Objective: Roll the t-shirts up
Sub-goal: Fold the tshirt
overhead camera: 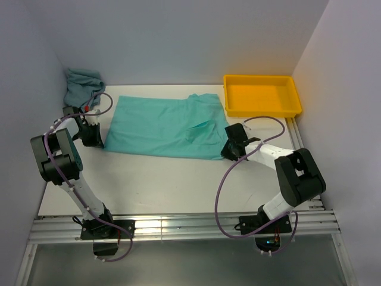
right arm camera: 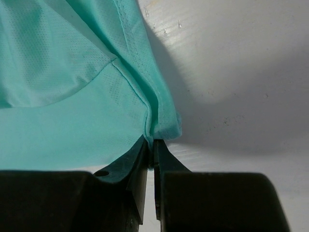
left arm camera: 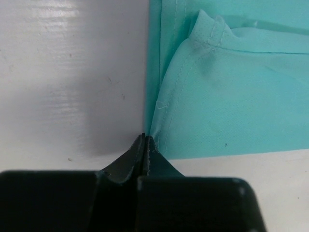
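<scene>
A mint shirt point(overhead camera: 161, 128) lies spread flat across the middle of the white counter point(overhead camera: 166, 185), its long side running left to right, with a few soft creases and a folded-over flap towards its right end. The left pincer point(left arm camera: 146, 137) sits at the shirt's near-left corner. Its jaws are pressed fully together, and the stitched hem runs straight down into the tips, so it is clamped on that edge of the fabric. The right pincer point(right arm camera: 153, 142) is at the near-right corner. Its jaws show only a thin slit between them, and the bunched, doubled-over hem hangs right at the tips, gripped there. Both arms reach in from the near edge, one at each end of the shirt. A grey-teal shirt point(overhead camera: 82, 84) lies crumpled in a heap in the far-left corner, against the wall and well apart from the mint one. A yellow tray point(overhead camera: 262, 110) stands at the far right, just beside the mint shirt's far-right corner.
</scene>
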Available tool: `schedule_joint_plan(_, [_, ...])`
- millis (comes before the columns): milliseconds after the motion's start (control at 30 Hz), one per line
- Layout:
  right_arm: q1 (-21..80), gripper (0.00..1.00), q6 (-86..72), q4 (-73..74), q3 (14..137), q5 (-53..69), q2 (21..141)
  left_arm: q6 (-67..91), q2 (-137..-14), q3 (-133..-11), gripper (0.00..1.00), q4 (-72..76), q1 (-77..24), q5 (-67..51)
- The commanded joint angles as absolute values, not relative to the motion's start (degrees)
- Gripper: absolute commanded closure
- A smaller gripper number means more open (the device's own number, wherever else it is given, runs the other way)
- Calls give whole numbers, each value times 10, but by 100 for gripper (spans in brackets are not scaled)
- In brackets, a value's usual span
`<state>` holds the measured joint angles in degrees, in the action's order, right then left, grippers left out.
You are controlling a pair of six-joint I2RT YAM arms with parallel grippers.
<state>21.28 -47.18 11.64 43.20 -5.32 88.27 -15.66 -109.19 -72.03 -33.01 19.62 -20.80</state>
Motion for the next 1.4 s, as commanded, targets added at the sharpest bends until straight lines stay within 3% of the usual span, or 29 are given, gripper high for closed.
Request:
schedule_joint_plan(0, [223, 88, -465, 145, 451, -73, 854, -174, -1048, -726, 100, -358, 194, -224])
schedule_joint_plan(767, [330, 89, -538, 296, 391, -122, 728, -287, -869, -583, 99, -410, 198, -166])
schedule_joint_plan(867, [330, 88, -546, 295, 374, -120, 712, -285, -874, -594, 79, -410, 199, -182])
schedule_joint_plan(900, [330, 88, -548, 293, 370, -119, 709, -280, -879, -599, 62, -410, 199, -190])
schedule_joint_plan(1000, [331, 88, -549, 284, 369, -115, 711, -257, -906, -617, 42, -389, 198, -213])
schedule_joint_plan(1100, [330, 88, -548, 284, 377, -119, 722, -231, -946, -643, 38, -377, 199, -227])
schedule_joint_plan(1367, [330, 87, -533, 266, 383, -119, 741, -214, -1043, -700, 38, -394, 198, -238])
